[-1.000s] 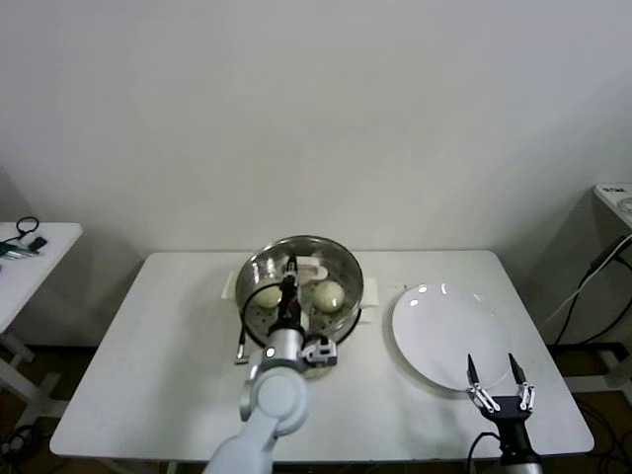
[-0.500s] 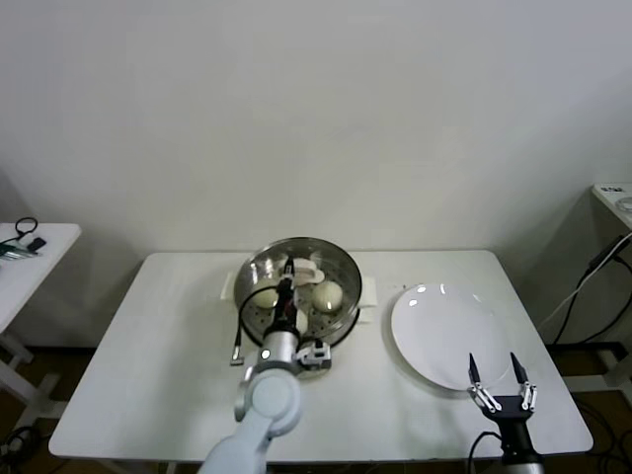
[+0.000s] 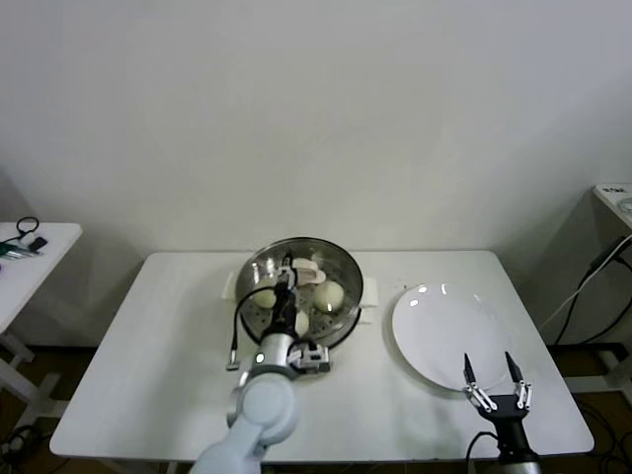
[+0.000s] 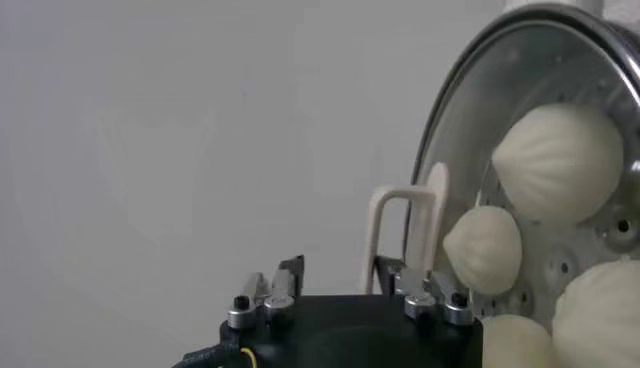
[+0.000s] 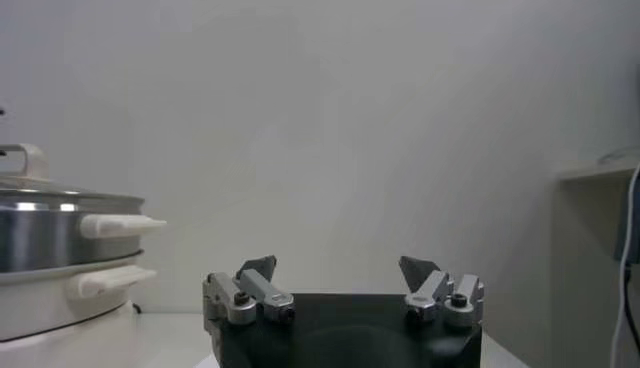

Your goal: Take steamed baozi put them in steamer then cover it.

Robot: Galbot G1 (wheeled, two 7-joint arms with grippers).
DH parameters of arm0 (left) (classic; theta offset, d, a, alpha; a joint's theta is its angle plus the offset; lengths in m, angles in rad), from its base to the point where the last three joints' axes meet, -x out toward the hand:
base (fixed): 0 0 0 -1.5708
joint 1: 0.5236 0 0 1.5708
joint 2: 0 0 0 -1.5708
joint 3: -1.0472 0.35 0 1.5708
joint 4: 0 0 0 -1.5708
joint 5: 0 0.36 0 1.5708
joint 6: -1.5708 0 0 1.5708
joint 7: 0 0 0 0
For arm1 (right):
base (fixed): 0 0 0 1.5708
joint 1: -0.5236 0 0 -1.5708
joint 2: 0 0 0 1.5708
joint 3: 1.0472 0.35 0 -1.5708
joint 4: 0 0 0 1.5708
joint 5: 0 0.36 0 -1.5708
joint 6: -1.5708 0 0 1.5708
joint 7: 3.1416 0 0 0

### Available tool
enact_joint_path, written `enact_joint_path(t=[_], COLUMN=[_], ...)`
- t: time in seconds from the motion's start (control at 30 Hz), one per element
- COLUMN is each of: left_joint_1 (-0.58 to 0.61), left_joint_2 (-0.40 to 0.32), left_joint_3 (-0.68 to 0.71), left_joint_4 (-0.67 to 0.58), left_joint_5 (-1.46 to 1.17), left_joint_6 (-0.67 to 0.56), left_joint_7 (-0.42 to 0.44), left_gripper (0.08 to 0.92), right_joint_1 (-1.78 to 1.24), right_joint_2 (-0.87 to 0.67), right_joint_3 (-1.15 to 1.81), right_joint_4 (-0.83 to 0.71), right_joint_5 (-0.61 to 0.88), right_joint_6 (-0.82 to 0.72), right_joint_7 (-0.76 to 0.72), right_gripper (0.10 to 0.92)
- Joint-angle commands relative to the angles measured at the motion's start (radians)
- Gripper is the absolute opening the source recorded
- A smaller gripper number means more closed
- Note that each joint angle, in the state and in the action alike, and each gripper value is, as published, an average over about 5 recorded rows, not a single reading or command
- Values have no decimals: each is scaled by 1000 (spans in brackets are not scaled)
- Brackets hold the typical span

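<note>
Now the cover sits on the steamer; its handle stands between the left end effector's spread, empty fingers. The right end effector waits open near the plate.

**Steamer mid-table, plate to its right**

On the white rectangular table, the round steel steamer sits at the far middle, cream-white round baozi inside, the clear glass lid over it. The left gripper reaches above the steamer. The flat white plate lies right; the right gripper hovers at its near edge.
</note>
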Motion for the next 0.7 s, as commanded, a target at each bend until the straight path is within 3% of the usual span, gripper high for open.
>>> enact_joint_path(t=[0.03,0.23,0.4,0.53,0.7], left_joint_1=[100,221,283,338,438], left_joint_2=[78,137,146,155,199], left_joint_3=[-15,-129,-367,-597,-778], left_joint_4=[-189,-262,-317,-311,-178], left_joint_5=[-138,-301,-725,-1114,-1505], left_joint_6=[-33,-113,-214,-312,-510], left_joint_7=[-25,-123,-220,-223,-189], left_gripper=[527,700,809,822,823], right_joint_1=[3,5,0,-7,-9], right_joint_2=[1,14,20,17,17], right_joint_3=[-3,-13,-8,-5,-4], right_joint_4=[-1,21,60,75,64], right_joint_5=[5,61,36,19,10], right_joint_6=[-20,-64,-103,-130,-125], right_joint_7=[-14,54,100,113,111], right_gripper=[823,823,823,823,823])
